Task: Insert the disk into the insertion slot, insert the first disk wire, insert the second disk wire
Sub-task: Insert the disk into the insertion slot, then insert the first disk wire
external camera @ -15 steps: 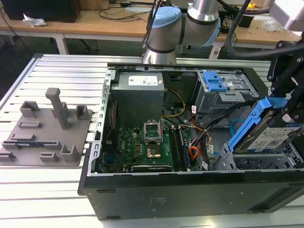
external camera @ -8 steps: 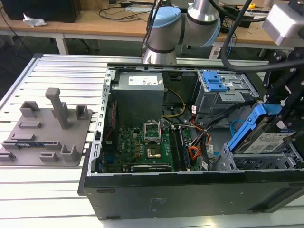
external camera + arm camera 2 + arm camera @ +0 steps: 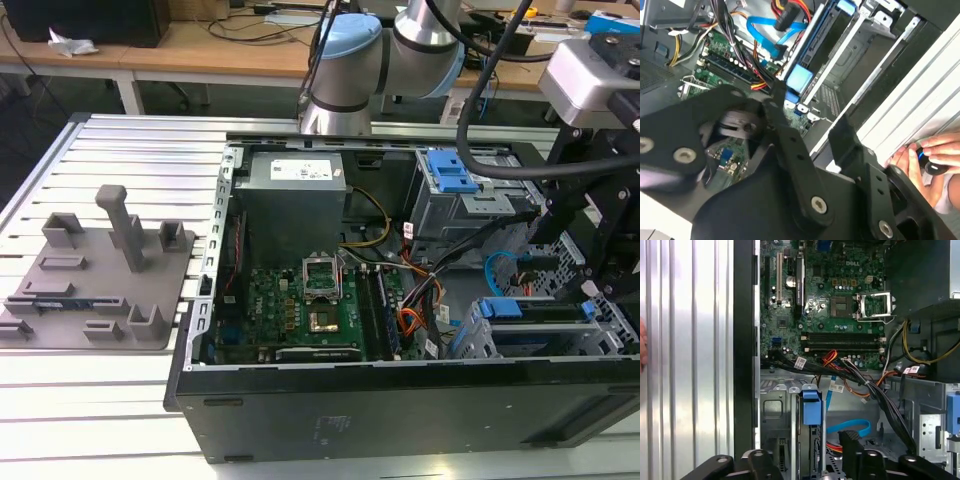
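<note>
The disk (image 3: 535, 318) stands on edge inside the insertion slot (image 3: 475, 340), a grey metal cage at the case's front corner on the exterior view's right. Its blue caddy tab (image 3: 811, 407) sticks out toward the motherboard. My gripper (image 3: 585, 285) hangs just above the cage and is open, its fingers (image 3: 777, 107) apart with nothing between them. The second disk wire (image 3: 850, 427), a light blue cable, loops loose beside the disk (image 3: 812, 50). The first disk wire (image 3: 790, 9), red and orange with a dark plug, lies near that blue cable (image 3: 767, 25).
A larger grey bay with a blue latch (image 3: 450, 170) sits behind the cage. Black cable bundles (image 3: 860, 385) cross between the motherboard (image 3: 300, 300) and the cage. A grey fixture plate (image 3: 100, 280) lies outside the case. A person's hand (image 3: 927, 157) rests by the case wall.
</note>
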Controlling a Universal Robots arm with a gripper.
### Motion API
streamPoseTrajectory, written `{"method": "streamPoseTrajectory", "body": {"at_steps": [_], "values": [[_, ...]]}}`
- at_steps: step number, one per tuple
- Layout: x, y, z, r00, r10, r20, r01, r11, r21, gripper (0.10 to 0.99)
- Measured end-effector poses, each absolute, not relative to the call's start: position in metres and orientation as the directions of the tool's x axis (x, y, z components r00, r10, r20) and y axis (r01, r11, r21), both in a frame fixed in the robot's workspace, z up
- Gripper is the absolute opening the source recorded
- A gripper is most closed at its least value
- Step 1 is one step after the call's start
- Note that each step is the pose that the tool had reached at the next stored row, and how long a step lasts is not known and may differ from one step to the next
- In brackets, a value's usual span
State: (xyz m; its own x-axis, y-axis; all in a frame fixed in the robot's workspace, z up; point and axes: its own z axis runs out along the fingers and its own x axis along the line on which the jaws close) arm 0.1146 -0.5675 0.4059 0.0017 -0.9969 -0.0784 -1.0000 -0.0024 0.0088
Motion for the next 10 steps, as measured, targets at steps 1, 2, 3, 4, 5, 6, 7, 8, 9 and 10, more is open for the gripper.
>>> {"method": "streamPoseTrajectory", "body": {"at_steps": [1, 2, 3, 4, 5, 6, 7, 8, 9, 10], "values": [[0.1147, -0.5675, 0.4059, 0.002, -0.997, -0.078, -1.000, -0.002, 0.009, 0.624], [0.1147, -0.5675, 0.4059, 0.002, -0.997, -0.078, -1.000, -0.002, 0.009, 0.624], [0.1147, -0.5675, 0.4059, 0.002, -0.997, -0.078, -1.000, -0.002, 0.009, 0.624], [0.1147, -0.5675, 0.4059, 0.002, -0.997, -0.078, -1.000, -0.002, 0.009, 0.624], [0.1147, -0.5675, 0.4059, 0.002, -0.997, -0.078, -1.000, -0.002, 0.009, 0.624], [0.1147, -0.5675, 0.4059, 0.002, -0.997, -0.078, -1.000, -0.002, 0.009, 0.624], [0.1147, -0.5675, 0.4059, 0.002, -0.997, -0.077, -1.000, -0.002, 0.009, 0.624], [0.1147, -0.5675, 0.4059, 0.002, -0.997, -0.077, -1.000, -0.002, 0.009, 0.624], [0.1146, -0.5675, 0.4059, 0.002, -0.997, -0.077, -1.000, -0.002, 0.009, 0.624], [0.1146, -0.5675, 0.4059, 0.002, -0.997, -0.077, -1.000, -0.002, 0.009, 0.624]]}}
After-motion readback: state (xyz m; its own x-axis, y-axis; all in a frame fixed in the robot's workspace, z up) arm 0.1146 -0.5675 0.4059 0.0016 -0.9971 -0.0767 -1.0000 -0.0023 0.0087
